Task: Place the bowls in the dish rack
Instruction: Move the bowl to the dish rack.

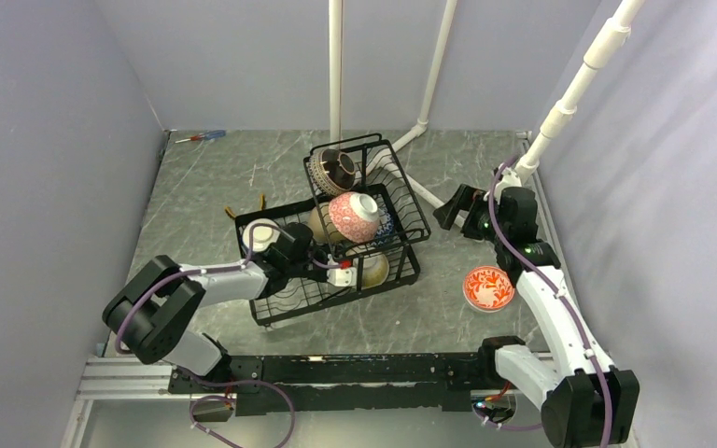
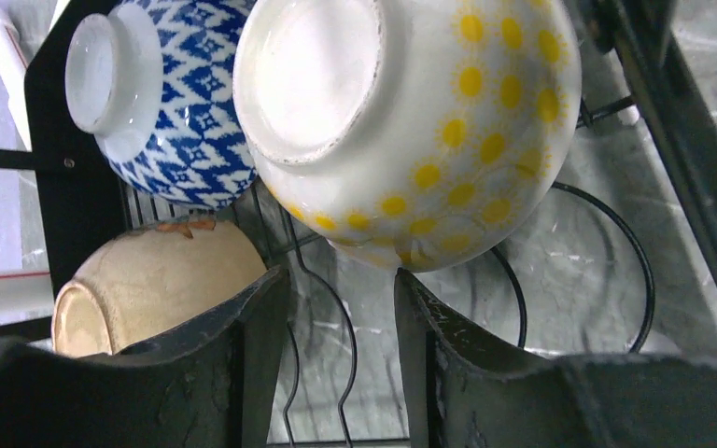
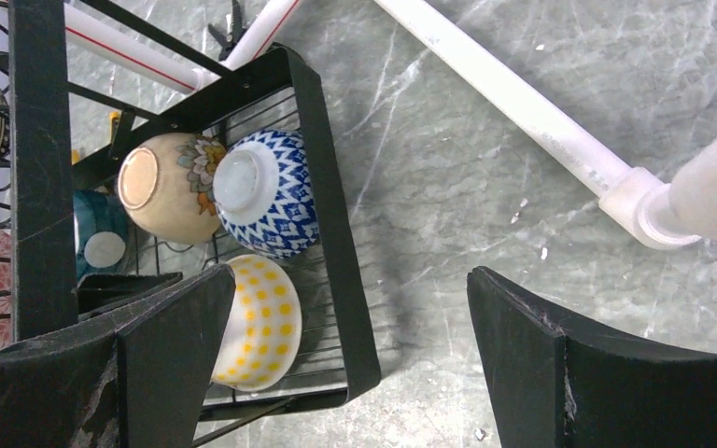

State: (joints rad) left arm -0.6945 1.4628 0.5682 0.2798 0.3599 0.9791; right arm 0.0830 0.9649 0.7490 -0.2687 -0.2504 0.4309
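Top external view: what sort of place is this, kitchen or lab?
Likely a lab test cell, not a kitchen: plain grey panel walls box in a grey marble-patterned tabletop, with a white plastic pipe frame standing at the back.

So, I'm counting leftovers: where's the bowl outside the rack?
Top view: the red bowl lies on the table, right of the dish rack, beside the right arm.

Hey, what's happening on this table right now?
Two robot arms are loading ceramic bowls into the black wire dish rack. The left gripper sits open inside the rack's lower tray, just short of the white bowl with yellow dots, holding nothing. The right gripper hovers wide open over the table beside the rack. One red-patterned bowl sits on the table, not yet loaded.
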